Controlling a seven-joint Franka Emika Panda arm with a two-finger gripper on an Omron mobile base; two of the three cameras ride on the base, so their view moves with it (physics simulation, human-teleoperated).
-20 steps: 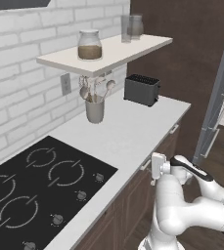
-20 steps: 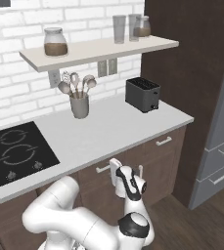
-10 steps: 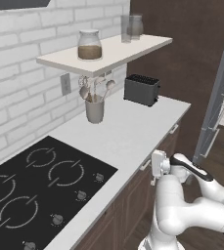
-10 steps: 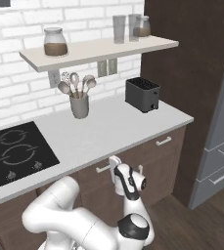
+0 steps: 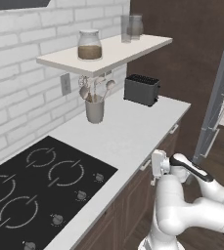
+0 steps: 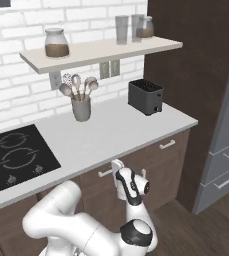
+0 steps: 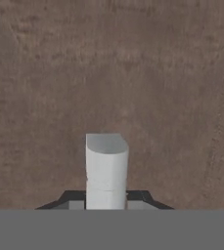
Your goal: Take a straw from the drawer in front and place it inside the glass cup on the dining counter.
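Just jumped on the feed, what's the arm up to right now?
The white arm has its claw pressed up to the dark brown wooden drawer front under the white worktop. In the hand view the claw is shut on the small silver bar handle, which stands between its dark tips. The drawer looks closed, so pulling it open is likely the next move. On the worktop stand a grey utensil holder and a black toaster.

Dark brown drawer (image 7: 111, 73) with silver handle (image 7: 106, 171); white surface (image 5: 128, 128); black hob (image 5: 30, 185); white brick wall (image 5: 20, 73); black toaster (image 6: 146, 96).
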